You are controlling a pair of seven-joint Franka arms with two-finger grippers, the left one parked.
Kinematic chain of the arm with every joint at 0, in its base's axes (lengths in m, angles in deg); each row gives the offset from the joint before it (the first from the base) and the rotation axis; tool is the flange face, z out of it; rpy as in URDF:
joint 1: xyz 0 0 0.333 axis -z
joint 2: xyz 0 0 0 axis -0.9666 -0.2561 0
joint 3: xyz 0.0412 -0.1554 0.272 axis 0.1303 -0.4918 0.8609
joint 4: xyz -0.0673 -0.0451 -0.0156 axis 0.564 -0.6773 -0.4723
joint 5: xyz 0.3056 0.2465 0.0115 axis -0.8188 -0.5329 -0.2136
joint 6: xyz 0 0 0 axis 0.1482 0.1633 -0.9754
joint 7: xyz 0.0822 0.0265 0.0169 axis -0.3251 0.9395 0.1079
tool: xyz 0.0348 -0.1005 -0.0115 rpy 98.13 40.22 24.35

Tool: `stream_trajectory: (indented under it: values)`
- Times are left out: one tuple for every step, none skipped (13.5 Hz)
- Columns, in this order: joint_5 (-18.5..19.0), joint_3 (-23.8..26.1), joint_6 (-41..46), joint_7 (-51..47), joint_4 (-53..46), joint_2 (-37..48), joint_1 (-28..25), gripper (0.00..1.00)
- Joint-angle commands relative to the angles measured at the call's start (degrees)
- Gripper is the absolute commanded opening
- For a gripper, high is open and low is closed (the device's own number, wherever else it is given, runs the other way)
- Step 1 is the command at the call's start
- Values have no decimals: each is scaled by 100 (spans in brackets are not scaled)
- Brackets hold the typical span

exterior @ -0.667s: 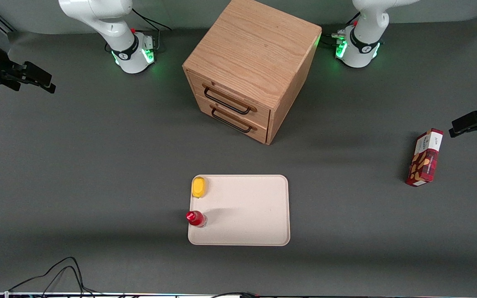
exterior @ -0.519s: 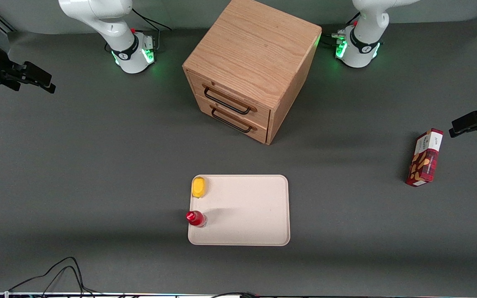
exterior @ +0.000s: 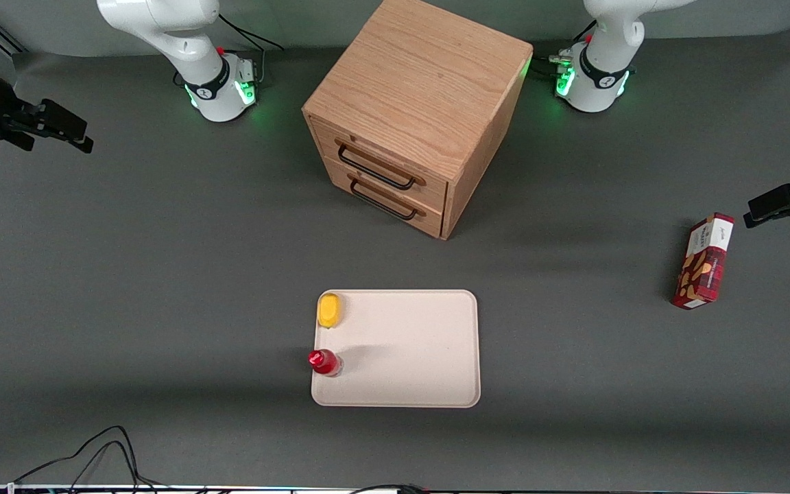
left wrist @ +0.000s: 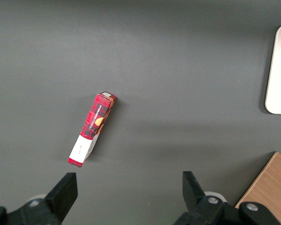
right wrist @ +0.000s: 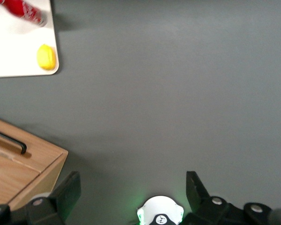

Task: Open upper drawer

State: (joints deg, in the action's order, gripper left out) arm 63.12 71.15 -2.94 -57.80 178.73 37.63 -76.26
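The wooden cube cabinet point(exterior: 422, 82) stands at the middle of the table, farther from the front camera than the tray. Its upper drawer point(exterior: 395, 160) is shut, with a black wire bar handle point(exterior: 374, 167); the identical lower drawer point(exterior: 388, 199) sits beneath it, also shut. My right gripper point(exterior: 73, 134) hovers high at the working arm's end of the table, far from the cabinet. In the right wrist view the gripper point(right wrist: 132, 190) is open and empty, and a cabinet corner point(right wrist: 33, 164) with one black handle point(right wrist: 11, 142) shows; I cannot tell which drawer's.
A beige tray point(exterior: 429, 343) lies nearer the camera than the cabinet, with a yellow object point(exterior: 330, 310) and a red bottle point(exterior: 324, 361) on it. A red box point(exterior: 703, 261) lies toward the parked arm's end. Cables point(exterior: 93, 453) lie at the near edge.
My gripper has shifted very slightly at the working arm's end of the table. The drawers and other objects have not moved.
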Motion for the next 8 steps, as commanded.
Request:
stream_trajectory:
  values:
    - [-424, 115, 261, 734, -343, -107, -48, 100]
    - [-539, 133, 252, 937, -431, -211, -57, 100]
    - [-627, 255, 278, 1104, -667, -404, -65, 100]
    - [-785, 465, 365, 1219, -869, -545, -57, 100]
    - [-995, 554, 410, 1350, -967, -677, -57, 100]
    - [-1345, 581, 402, 1630, -1003, -791, -57, 100]
    - [-1723, 625, 401, 2051, -1003, -905, -57, 100]
    - [-2066, 660, 401, 2464, -1003, -1055, -57, 100]
